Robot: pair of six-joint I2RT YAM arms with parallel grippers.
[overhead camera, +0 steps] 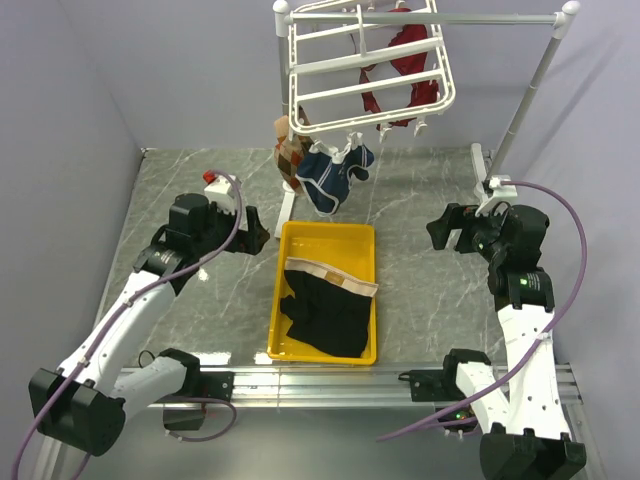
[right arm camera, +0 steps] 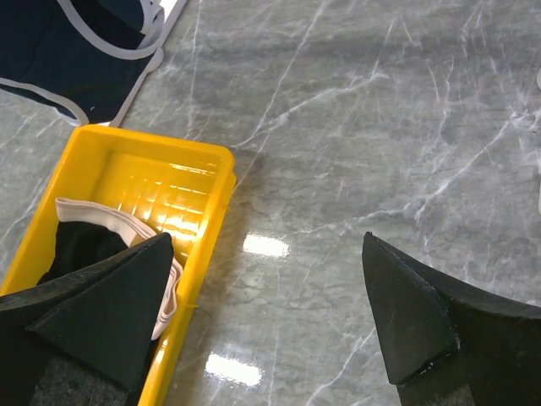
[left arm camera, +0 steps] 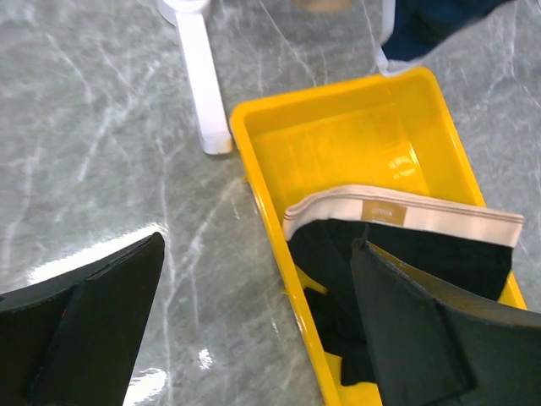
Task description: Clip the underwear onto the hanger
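While the underwear lies in the yellow tray, left tool and right tool gape wide, both empty, over the desk.

1. Table: grey marble-look top, smooth and super glossy, light glare bounces right off it.
2. Tray: yellow plastic, shiny, with a moulded grid on the floor.
3. Underwear: soft matt black cloth, with a beige waistband.
4. Hanger: smooth white plastic bars.
5. Navy pair and red garment: matt cloth too.
6. Right gripper fingers: matt black, a bit grainy at the edges.
7. Rail at the near edge: bare metal with a dull sheen.
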